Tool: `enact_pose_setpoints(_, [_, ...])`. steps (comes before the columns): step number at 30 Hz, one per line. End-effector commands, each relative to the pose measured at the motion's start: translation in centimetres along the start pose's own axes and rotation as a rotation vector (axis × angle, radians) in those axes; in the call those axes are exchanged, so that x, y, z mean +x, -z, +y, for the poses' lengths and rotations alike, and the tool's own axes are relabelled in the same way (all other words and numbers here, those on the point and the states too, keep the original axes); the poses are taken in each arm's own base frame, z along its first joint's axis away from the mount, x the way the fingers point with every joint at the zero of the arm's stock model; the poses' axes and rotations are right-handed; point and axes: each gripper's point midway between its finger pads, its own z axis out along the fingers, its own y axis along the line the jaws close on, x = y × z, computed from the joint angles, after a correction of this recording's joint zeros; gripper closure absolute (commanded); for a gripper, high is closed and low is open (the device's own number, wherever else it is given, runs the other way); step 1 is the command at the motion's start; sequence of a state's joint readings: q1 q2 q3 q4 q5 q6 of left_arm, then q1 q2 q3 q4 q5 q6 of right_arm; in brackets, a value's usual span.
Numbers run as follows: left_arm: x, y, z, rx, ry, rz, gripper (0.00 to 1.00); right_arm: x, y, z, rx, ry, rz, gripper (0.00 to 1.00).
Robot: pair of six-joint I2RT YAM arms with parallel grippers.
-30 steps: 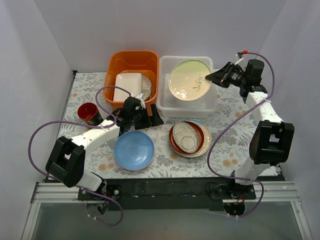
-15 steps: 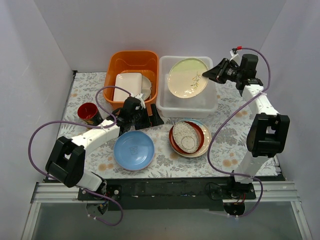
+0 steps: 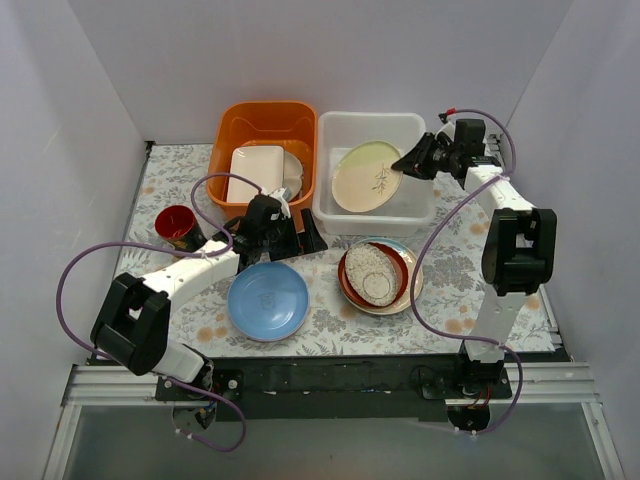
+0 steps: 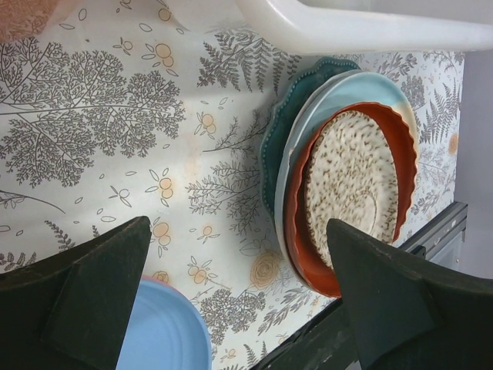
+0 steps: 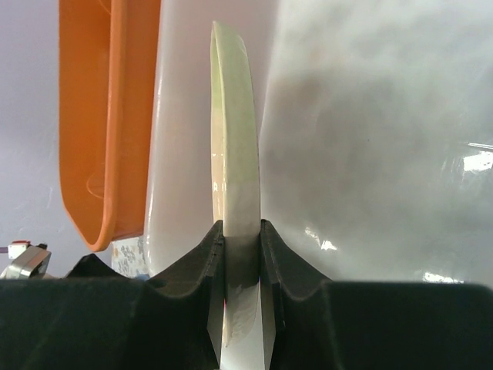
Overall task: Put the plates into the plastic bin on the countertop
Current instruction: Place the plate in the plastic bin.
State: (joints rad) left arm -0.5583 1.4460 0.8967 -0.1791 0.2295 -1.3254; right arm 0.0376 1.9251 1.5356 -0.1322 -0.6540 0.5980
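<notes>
My right gripper (image 3: pixel 405 165) is shut on the rim of a cream plate with a leaf pattern (image 3: pixel 366 176), which hangs tilted inside the white plastic bin (image 3: pixel 330 214). The right wrist view shows that plate (image 5: pixel 235 154) edge-on, pinched between my fingers (image 5: pixel 241 231), with the bin wall (image 5: pixel 370 139) behind it. My left gripper (image 3: pixel 300 238) stands open and empty over the floral countertop (image 3: pixel 440 270). A light blue plate (image 3: pixel 267 300) lies in front of it. A stack of plates (image 3: pixel 378 275) with a speckled one on top lies to its right; the left wrist view shows that stack (image 4: pixel 350 185) too.
The orange tub (image 3: pixel 265 135) stands left of the bin and holds a cream rectangular dish (image 3: pixel 255 172). A red cup (image 3: pixel 178 225) sits at the left of the cloth. White walls close in the back and both sides.
My right gripper has moved left and down with the cream plate, bringing it from above the bin to inside it and tilting it more. The left arm has not moved.
</notes>
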Motion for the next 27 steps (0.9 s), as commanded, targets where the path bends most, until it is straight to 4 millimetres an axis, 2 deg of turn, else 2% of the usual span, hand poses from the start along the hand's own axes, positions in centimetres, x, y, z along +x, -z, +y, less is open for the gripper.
enact_pose_setpoints(1, [-0.5, 1.1, -0.9, 0.037, -0.002, -0.02, 0.02, -2.7, -0.2, 4.9, -0.117, 0.112, -0.055, 0.99])
enact_pose_setpoints(3, [-0.4, 1.2, -0.9, 0.035, 0.0, -0.018, 0.02, -2.3, -0.9, 4.9, -0.111, 0.114, -0.042, 0.99])
enact_pose_setpoints(12, [-0.1, 1.5, -0.7, 0.035, 0.007, -0.022, 0.02, -0.4, -3.1, 1.7, -0.003, 0.123, 0.0, 0.99])
enact_pose_setpoints(18, [0.0, 1.5, -0.8, 0.041, 0.012, -0.02, 0.02, 0.2, -3.5, -0.1, 0.067, 0.134, 0.018, 0.99])
enact_pose_setpoints(27, [0.2, 1.6, -0.6, 0.038, 0.013, -0.019, 0.02, 0.6, -3.5, -1.3, 0.127, 0.159, 0.032, 0.99])
